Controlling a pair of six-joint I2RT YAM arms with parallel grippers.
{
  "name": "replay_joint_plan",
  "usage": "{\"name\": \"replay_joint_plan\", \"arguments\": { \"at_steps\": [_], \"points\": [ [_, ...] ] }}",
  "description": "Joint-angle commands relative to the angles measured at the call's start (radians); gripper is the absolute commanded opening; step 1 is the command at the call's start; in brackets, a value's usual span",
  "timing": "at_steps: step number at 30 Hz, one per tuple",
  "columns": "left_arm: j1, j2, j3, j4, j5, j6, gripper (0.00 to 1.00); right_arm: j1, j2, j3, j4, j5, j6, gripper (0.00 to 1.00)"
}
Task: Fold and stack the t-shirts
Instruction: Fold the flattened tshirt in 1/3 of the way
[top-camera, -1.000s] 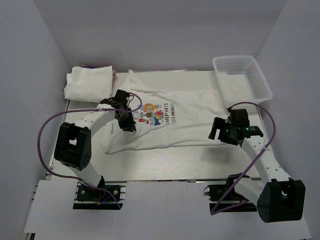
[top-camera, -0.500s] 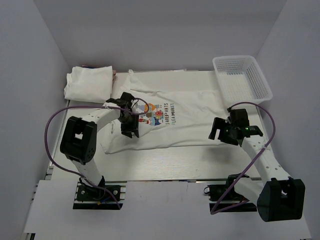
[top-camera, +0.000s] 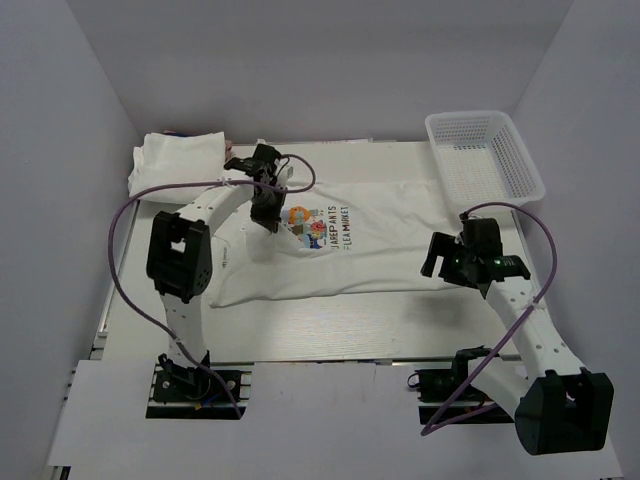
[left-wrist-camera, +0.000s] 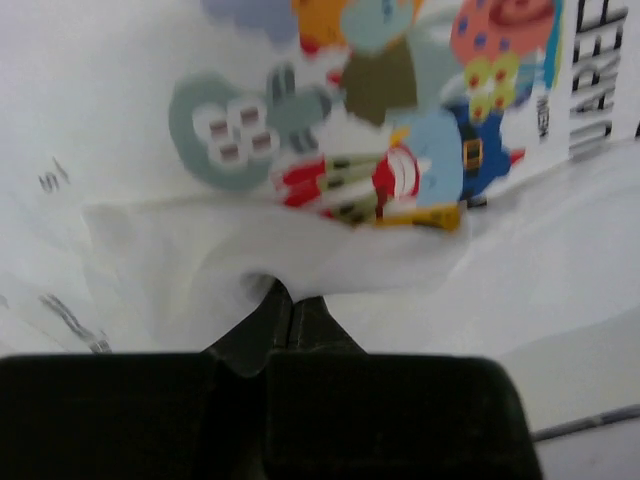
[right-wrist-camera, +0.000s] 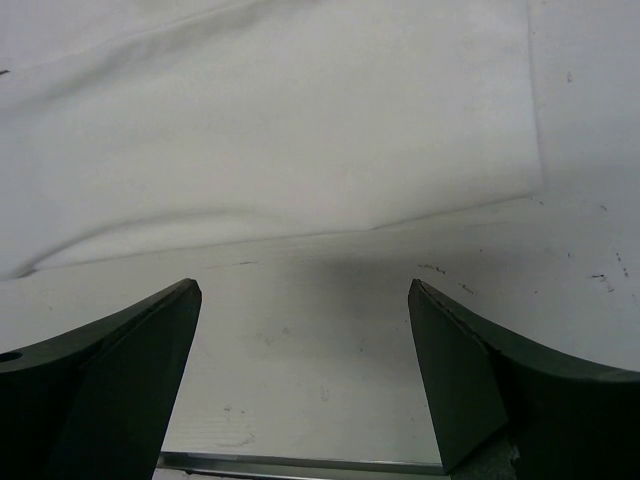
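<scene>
1. White wooden table (top-camera: 350, 325): carries two t-shirts and one basket.
2. White cotton t-shirt with colourful cartoon print (top-camera: 370, 250): spread mid-table, with its long axis running left to right. The dark lettering reads bottom to top in the overhead view.
3. White plastic mesh basket (top-camera: 487, 150): far right corner, near the printed shirt's right end.
4. Folded plain white t-shirt bundle (top-camera: 178, 165): far left corner.
5. Left gripper (top-camera: 268, 215): fingers (left-wrist-camera: 310, 325) pressed together, pinching a fold of the printed shirt beside the cartoon.
6. Right gripper (top-camera: 433, 262): fingers spread wide and empty, at the printed shirt's right edge.

Top camera looks down; close wrist cameras seemingly face the t-shirt (top-camera: 380, 255).
</scene>
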Motion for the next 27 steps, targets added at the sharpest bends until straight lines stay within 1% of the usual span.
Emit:
{"name": "replay_joint_plan", "arguments": {
  "at_steps": [1, 2, 4, 5, 7, 8, 10, 11, 12, 13, 14, 15, 17, 18, 19, 20, 21, 22, 23, 24, 25, 26, 27],
  "points": [
    [-0.004, 0.147, 0.152, -0.059, -0.027, 0.163, 0.00, -0.004, -0.053, 0.002, 0.051, 0.005, -0.005, 0.90],
    [-0.004, 0.173, 0.235, -0.068, -0.027, 0.188, 0.00, -0.003, -0.054, -0.001, 0.053, 0.002, -0.003, 0.90],
    [-0.004, 0.216, 0.312, -0.088, 0.000, 0.240, 0.00, -0.001, -0.044, -0.002, 0.053, 0.001, -0.011, 0.90],
    [-0.004, 0.248, 0.378, -0.088, 0.000, 0.286, 0.00, -0.001, -0.042, -0.001, 0.056, -0.001, -0.008, 0.90],
    [-0.004, 0.268, 0.444, -0.077, 0.000, 0.321, 0.00, -0.004, -0.045, -0.025, 0.071, -0.004, -0.011, 0.90],
    [-0.004, 0.268, 0.457, -0.064, 0.000, 0.355, 0.03, -0.001, -0.045, -0.030, 0.077, -0.002, -0.008, 0.90],
    [-0.004, 0.279, 0.489, -0.028, -0.022, 0.365, 0.09, -0.001, -0.053, -0.056, 0.088, -0.045, 0.000, 0.90],
    [-0.004, 0.279, 0.489, 0.010, -0.039, 0.365, 0.24, -0.001, -0.054, -0.056, 0.090, -0.051, 0.000, 0.90],
    [-0.004, 0.279, 0.501, 0.034, -0.058, 0.365, 0.32, -0.001, -0.056, -0.057, 0.093, -0.059, -0.003, 0.90],
    [-0.004, 0.279, 0.501, 0.067, -0.119, 0.342, 0.38, -0.001, -0.053, -0.059, 0.096, -0.061, -0.006, 0.90],
    [-0.004, 0.279, 0.501, 0.109, -0.151, 0.290, 0.56, -0.001, -0.048, -0.062, 0.097, -0.061, -0.009, 0.90],
    [0.008, 0.279, 0.514, 0.110, -0.173, 0.265, 0.63, -0.001, -0.048, -0.059, 0.099, -0.062, -0.011, 0.90],
    [0.019, 0.262, 0.541, 0.096, -0.188, 0.211, 1.00, 0.002, -0.039, -0.051, 0.094, -0.070, -0.012, 0.90],
    [0.019, 0.242, 0.529, 0.096, -0.229, 0.170, 1.00, 0.000, -0.040, -0.050, 0.093, -0.074, -0.015, 0.90],
    [0.019, 0.216, 0.479, 0.096, -0.240, 0.151, 1.00, 0.002, -0.037, -0.050, 0.091, -0.085, -0.015, 0.90],
    [0.019, 0.187, 0.445, 0.096, -0.241, 0.142, 1.00, 0.000, -0.039, -0.051, 0.093, -0.093, -0.015, 0.90],
    [0.019, 0.112, 0.366, 0.096, -0.241, 0.104, 1.00, 0.003, -0.042, -0.053, 0.093, -0.096, -0.017, 0.90],
    [0.019, 0.072, 0.321, 0.096, -0.227, 0.079, 1.00, 0.002, -0.041, -0.060, 0.093, -0.101, -0.018, 0.90],
    [0.019, 0.029, 0.272, 0.110, -0.134, 0.064, 1.00, 0.002, -0.045, -0.062, 0.090, -0.102, -0.019, 0.90],
    [0.019, -0.052, 0.156, 0.134, -0.068, 0.040, 1.00, 0.000, -0.045, -0.073, 0.091, -0.108, -0.020, 0.90],
    [0.019, -0.092, 0.095, 0.160, 0.007, 0.030, 1.00, 0.000, -0.045, -0.079, 0.093, -0.111, -0.025, 0.90],
    [0.007, -0.126, 0.037, 0.191, 0.143, 0.016, 1.00, 0.002, -0.045, -0.083, 0.097, -0.113, -0.028, 0.90],
    [0.007, -0.153, -0.071, 0.266, 0.199, -0.023, 1.00, 0.003, -0.039, -0.088, 0.100, -0.113, -0.025, 0.90]
  ]
}}
